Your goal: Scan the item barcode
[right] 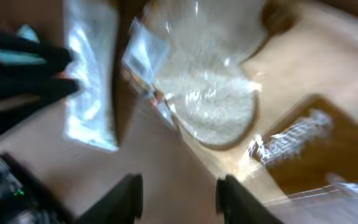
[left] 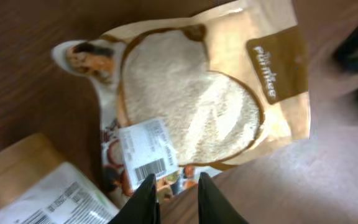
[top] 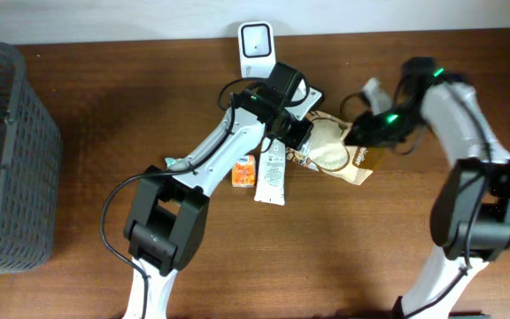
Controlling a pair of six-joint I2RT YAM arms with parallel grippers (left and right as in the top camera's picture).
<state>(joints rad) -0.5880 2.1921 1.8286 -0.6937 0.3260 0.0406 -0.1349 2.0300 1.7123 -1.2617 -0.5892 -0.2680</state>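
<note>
Two hands are at the pouch (top: 333,149), which lies on the bench (top: 370,266) just below the scanner (top: 257,42), with a white packet (top: 273,173) and an orange carton (top: 243,171) at its left.

The left hand (left: 175,180) is narrow. Its fingers (left: 146,200) hover close together above the pouch's lower edge, near the label (left: 148,152). They do not pinch the film yet. The right hand (right: 180,183) is wide, with nothing between its fingers, and hovers over the pouch's other side; its view is blurred.

The step in hand looks like getting a sound hold so the label can be shown to the scanner. Some advice for that:

- Grip beside the label, never over it. The left fingers are still well above the bars, but too deep a bite would cover them.
- The pouch is soft and full of loose grain, so a pinch at one edge will probably let it sag and crease the label. The right hand should take the opposite edge and the film should be kept taut between the two.
- The label faces up now, so the pouch likely has to tip towards the scanner's window. Turn it slowly so the grain does not slump.
- Lift clear of the packet before moving, so nothing is dragged along.
</note>
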